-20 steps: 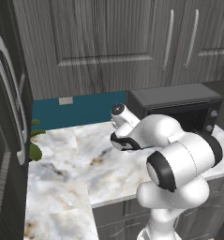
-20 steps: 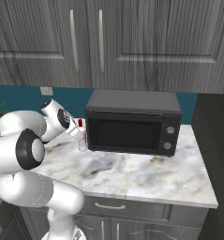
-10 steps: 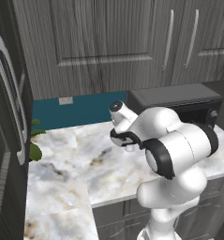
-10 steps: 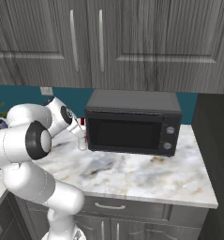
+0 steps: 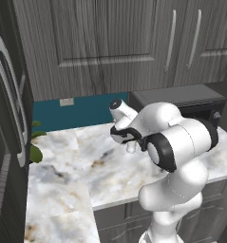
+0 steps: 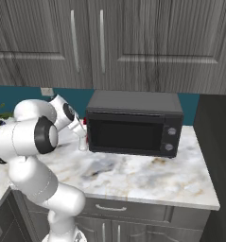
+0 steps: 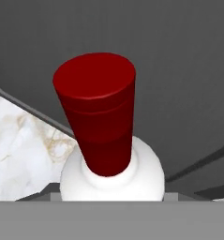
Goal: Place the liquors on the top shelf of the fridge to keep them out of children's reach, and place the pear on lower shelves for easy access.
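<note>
The white bottle (image 7: 111, 176) is cut off at the hand view's lower edge — just the red cap (image 7: 98, 112) and shoulders are seen. In the left base view its body is largely masked by the arm. The gripper's (image 5: 129, 141) finger tips are concealed there, so their spread cannot be judged. The fridge (image 5: 5, 142) is cropped at the left edge — its interior is hidden.

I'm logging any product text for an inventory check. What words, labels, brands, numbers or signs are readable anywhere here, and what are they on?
No readable text in any view.
White bottle: red cap plain, no label showing.
Microwave: two knobs, markings too small to read.
Wall outlet: blank.
Cabinet doors and marble counter: no lettering.
</note>
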Available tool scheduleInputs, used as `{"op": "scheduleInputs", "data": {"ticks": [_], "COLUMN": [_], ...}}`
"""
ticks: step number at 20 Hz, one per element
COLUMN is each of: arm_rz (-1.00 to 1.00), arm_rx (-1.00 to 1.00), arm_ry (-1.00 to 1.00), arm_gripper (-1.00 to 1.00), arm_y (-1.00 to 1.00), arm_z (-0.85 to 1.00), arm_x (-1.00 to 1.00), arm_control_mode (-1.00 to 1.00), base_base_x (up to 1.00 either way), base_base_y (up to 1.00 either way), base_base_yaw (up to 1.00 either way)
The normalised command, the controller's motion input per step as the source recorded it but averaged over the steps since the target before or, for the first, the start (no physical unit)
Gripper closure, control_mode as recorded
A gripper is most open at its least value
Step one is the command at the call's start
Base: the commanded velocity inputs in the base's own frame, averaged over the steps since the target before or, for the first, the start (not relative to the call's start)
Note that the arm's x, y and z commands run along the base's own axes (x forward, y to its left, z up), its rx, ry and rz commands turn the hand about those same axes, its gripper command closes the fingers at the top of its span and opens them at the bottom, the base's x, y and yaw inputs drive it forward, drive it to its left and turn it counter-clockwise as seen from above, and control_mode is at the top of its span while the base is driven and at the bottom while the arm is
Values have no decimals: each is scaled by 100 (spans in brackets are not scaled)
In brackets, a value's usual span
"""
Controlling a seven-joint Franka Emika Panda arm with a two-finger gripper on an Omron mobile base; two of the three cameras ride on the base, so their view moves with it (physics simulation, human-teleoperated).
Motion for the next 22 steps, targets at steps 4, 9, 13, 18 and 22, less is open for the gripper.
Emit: {"op": "scheduleInputs", "data": {"ticks": [4, 9, 13, 18, 22], "arm_rz": [0, 0, 0, 4, 8], "arm_rx": [-1, -2, -2, -5, -7], "arm_ry": [0, -1, -1, -4, -11], "arm_gripper": [100, 100, 100, 100, 100], "arm_y": [0, 0, 0, 7, 16], "arm_z": [-14, 0, 0, 27, 53], "arm_x": [-36, -62, -81, -90, -81], "arm_control_mode": [-100, -100, -100, -100, -100], "base_base_x": [0, 0, 0, 0, 0], "base_base_y": [0, 0, 0, 0, 0], "base_base_yaw": [0, 0, 0, 0, 0]}}
